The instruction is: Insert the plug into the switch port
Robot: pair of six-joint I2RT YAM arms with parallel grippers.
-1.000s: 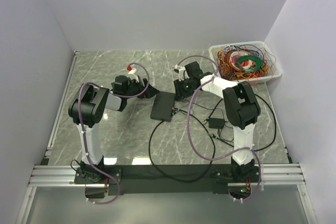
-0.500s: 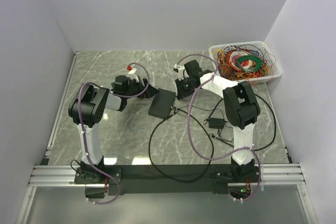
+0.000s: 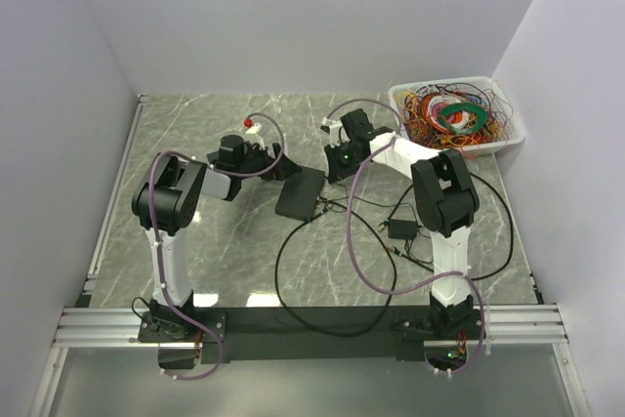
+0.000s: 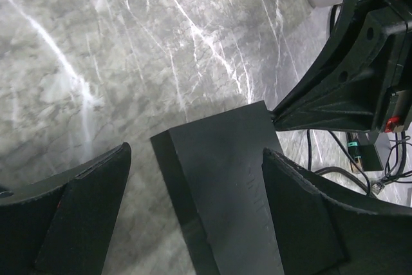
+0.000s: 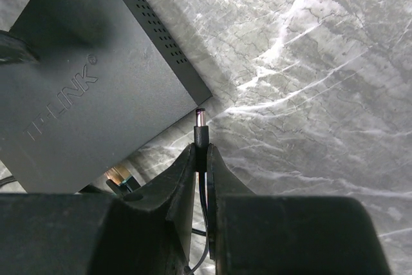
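Observation:
The switch is a flat black box lying mid-table, its vented side showing in the right wrist view. My right gripper is shut on the plug, a black barrel with a metal tip that points just past the switch's near corner. No port on the switch can be made out. From above, the right gripper sits at the switch's far right corner. My left gripper is open, one finger on each side of the switch's end, and it stands at the far left corner.
A white basket of coloured cables stands at the back right. A black power adapter and loose black cables lie right of and in front of the switch. White walls close in the table on three sides.
The right gripper's jaws have closed onto the plug. The switch has shifted slightly left and turned a little. The left wrist has moved slightly back and right.

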